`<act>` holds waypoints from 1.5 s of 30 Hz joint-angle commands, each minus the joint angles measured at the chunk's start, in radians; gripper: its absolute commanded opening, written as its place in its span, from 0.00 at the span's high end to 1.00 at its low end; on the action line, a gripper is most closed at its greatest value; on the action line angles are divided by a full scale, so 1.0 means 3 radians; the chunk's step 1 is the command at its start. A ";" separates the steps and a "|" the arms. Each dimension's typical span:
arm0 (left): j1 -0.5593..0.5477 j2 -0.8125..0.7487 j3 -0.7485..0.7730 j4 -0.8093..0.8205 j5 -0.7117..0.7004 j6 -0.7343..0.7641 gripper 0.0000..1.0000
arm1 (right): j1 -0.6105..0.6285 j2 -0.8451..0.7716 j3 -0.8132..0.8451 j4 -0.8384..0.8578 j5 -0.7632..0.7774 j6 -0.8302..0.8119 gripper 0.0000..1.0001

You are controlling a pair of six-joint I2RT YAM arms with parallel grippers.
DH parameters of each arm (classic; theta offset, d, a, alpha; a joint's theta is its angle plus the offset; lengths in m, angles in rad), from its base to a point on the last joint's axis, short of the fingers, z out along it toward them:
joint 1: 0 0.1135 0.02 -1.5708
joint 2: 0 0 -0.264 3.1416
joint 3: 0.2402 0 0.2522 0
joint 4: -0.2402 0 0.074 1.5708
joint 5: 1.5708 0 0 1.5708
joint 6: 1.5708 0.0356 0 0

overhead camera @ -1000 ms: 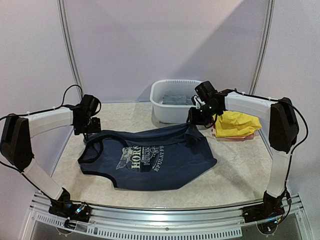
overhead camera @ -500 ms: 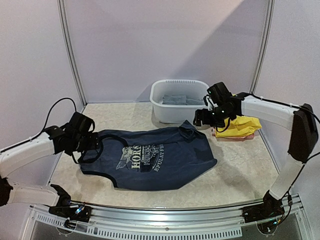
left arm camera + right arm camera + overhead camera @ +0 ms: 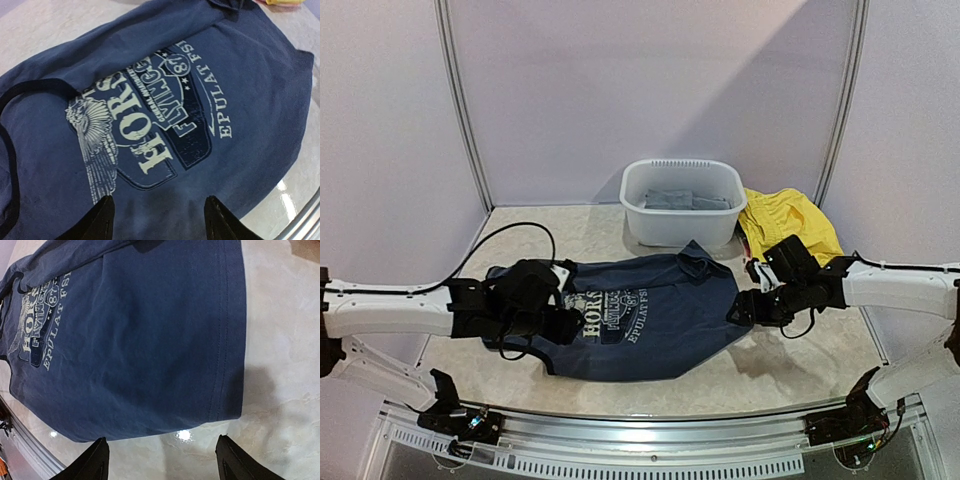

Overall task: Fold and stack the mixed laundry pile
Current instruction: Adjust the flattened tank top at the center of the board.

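tank top laid flat, first fold made

nearest the arms, one navy tank top [image 3: 650, 320] lies spread on the table [image 3: 800, 350], print up, its far side folded over. the left gripper [image 3: 160, 220] hovers low over its chest print, claw spread and pinching nothing. the right gripper [image 3: 162, 460] hangs over the hem at the other end, claw likewise spread and empty. i judge the work is under way: this piece looks smoothed out ready for more folding, a first fold shows and a small stack of folded clothes is visible. farther back, one yellow garment [image 3: 790, 220] sits folded at the right rear, with a pinkish edge [image 3: 750, 264] beneath it, perhaps a second piece. farthest, one white basin [image 3: 680, 230] holds one grey garment [image 3: 670, 199] lying flat. two grippers in all.
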 commanded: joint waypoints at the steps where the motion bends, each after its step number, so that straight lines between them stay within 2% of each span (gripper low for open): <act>1: -0.0200 0.0329 0.0210 0.0048 -0.0042 0.0105 0.38 | 0.0005 -0.0175 -0.0317 0.0301 -0.0123 0.0173 0.26; 5: -0.0202 0.0376 0.0126 0.0020 0.0113 0.0034 0.38 | 0.0004 -0.0177 -0.0591 0.0599 -0.0189 0.0241 0.26; 9: -0.0202 0.0429 0.0078 -0.0113 0.0188 -0.0076 0.37 | 0.0005 0.0041 -0.0631 0.0853 -0.0236 0.0272 0.29; 13: -0.0135 0.0413 0.0118 -0.0733 -0.0438 -0.0670 0.35 | 0.0004 0.0219 -0.0628 0.0965 -0.0246 0.0235 0.32; 18: 0.0118 0.0021 -0.0229 -0.0811 -0.0525 -0.1120 0.37 | 0.0009 0.0281 -0.0610 0.1037 -0.0211 0.0108 0.38; 21: 0.0248 -0.0238 -0.0466 -0.0724 -0.0366 -0.1181 0.39 | 0.0006 0.0338 -0.0602 0.1115 -0.0248 0.0038 0.42; 25: 0.0288 -0.0319 -0.0496 -0.0880 -0.0267 -0.1204 0.38 | 0.0009 0.0468 -0.0581 0.1205 -0.0310 -0.0046 0.50; 28: 0.0304 -0.0188 -0.0439 -0.0905 -0.0129 -0.1143 0.38 | 0.0005 0.0545 -0.0564 0.1270 -0.0346 -0.0110 0.55; 33: 0.0295 0.0032 -0.0356 -0.0708 0.0423 -0.0980 0.39 | 0.0008 0.0666 -0.0478 0.1260 -0.0366 -0.0181 0.63; 37: 0.0120 0.0067 -0.0190 -0.0728 0.0476 -0.0768 0.42 | 0.0005 0.0706 -0.0411 0.1208 -0.0354 -0.0219 0.66; 40: -0.0087 0.0086 -0.0028 -0.0696 0.0349 -0.0505 0.42 | 0.0009 0.0661 -0.0354 0.1107 -0.0283 -0.0185 0.62; 42: -0.0241 0.0144 0.0104 -0.0668 0.0151 -0.0363 0.42 | 0.0008 0.0543 -0.0351 0.1022 -0.0205 -0.0120 0.56; 45: -0.0404 0.0334 0.0310 -0.0424 0.0188 -0.0080 0.41 | 0.0007 0.0354 -0.0420 0.0931 -0.0089 -0.0049 0.47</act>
